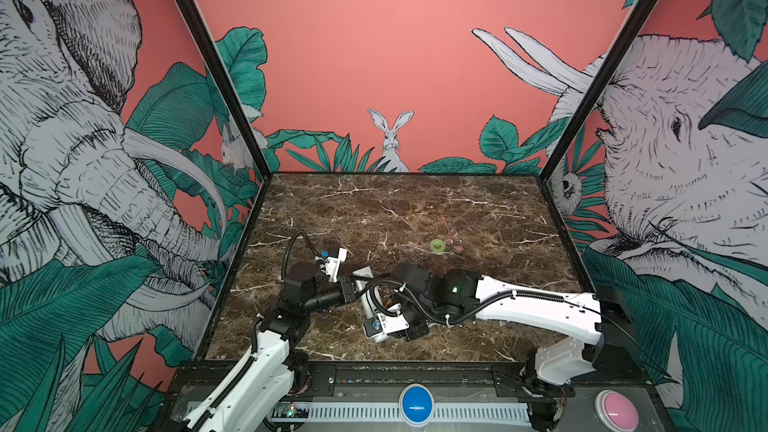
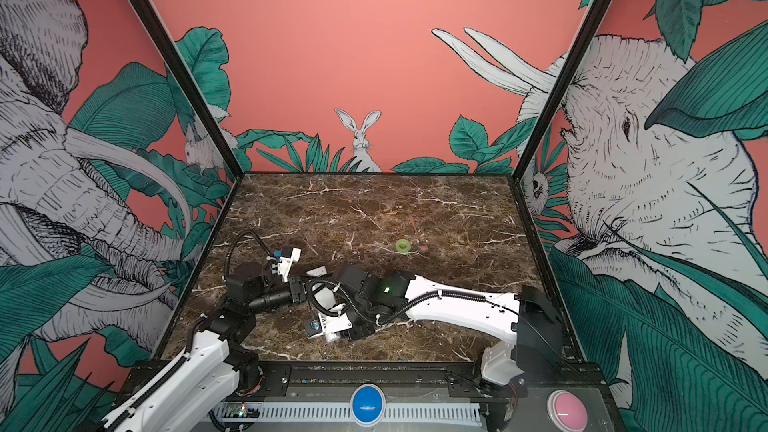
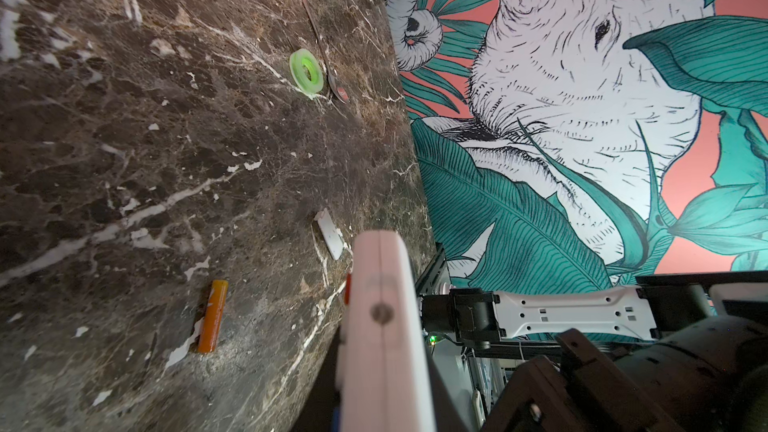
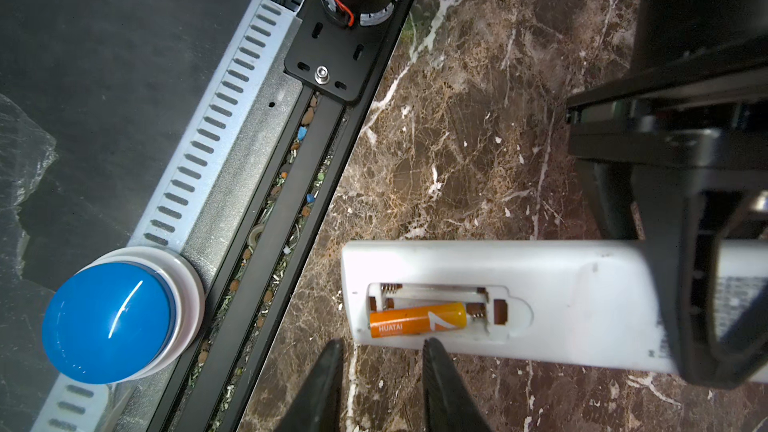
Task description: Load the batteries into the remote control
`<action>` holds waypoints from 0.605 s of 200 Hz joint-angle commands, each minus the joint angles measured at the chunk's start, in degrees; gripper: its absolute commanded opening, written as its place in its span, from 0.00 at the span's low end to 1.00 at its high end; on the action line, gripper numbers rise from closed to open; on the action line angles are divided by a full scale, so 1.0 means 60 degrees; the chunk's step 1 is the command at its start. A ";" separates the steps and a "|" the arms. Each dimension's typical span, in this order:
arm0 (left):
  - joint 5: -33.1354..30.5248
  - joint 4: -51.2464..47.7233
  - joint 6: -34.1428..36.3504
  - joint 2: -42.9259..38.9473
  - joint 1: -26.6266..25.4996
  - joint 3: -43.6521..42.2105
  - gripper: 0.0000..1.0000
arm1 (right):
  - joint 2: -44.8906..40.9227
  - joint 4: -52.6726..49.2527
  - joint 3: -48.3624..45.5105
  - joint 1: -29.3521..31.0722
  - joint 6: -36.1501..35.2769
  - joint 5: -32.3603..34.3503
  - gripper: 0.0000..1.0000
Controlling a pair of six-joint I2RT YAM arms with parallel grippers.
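Left gripper was clamped on the remote control, back up, with one battery seated lengthwise in its bay. Right gripper sat just beside that bay, jaws apart and empty. The spare battery lay loose on the table, roughly parallel to the remote, so a job for the free right arm, I'd guess.

Soft, even light fills both top views, whose walls bow at the edges (wide-angle distortion). In the left wrist view the near remote control is blurred. In the right wrist view a thin white glare streak crosses the glossy blue button.
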 commanded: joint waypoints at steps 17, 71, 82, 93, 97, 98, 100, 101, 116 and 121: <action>0.0170 0.0362 -0.0104 -0.0120 0.0042 0.0254 0.00 | 0.0268 0.0043 0.0057 0.0163 -0.0250 0.0045 0.31; 0.0156 0.0420 -0.0114 -0.0088 0.0035 0.0225 0.00 | 0.0382 -0.0023 0.0041 0.0193 -0.0303 0.0293 0.32; 0.0166 0.0443 -0.0118 -0.0066 0.0035 0.0232 0.00 | 0.0424 -0.0008 0.0055 0.0193 -0.0303 0.0344 0.32; 0.0173 0.0452 -0.0123 -0.0062 0.0043 0.0232 0.00 | 0.0468 -0.0012 0.0056 0.0193 -0.0318 0.0393 0.32; 0.0167 0.0468 -0.0124 -0.0056 0.0036 0.0239 0.00 | 0.0481 -0.0020 0.0056 0.0193 -0.0318 0.0403 0.32; 0.0170 0.0466 -0.0127 -0.0050 0.0035 0.0239 0.00 | 0.0483 -0.0014 0.0049 0.0193 -0.0318 0.0407 0.32; 0.0176 0.0476 -0.0128 -0.0049 0.0035 0.0239 0.00 | 0.0484 -0.0009 0.0055 0.0193 -0.0328 0.0411 0.32; 0.0182 0.0478 -0.0129 -0.0047 0.0035 0.0239 0.00 | 0.0485 -0.0016 0.0056 0.0193 -0.0330 0.0411 0.32; 0.0188 0.0516 -0.0134 -0.0030 0.0030 0.0225 0.00 | 0.0514 0.0004 0.0057 0.0193 -0.0330 0.0438 0.31; 0.0188 0.0520 -0.0143 -0.0016 0.0035 0.0226 0.00 | 0.0527 0.0007 0.0062 0.0193 -0.0330 0.0452 0.31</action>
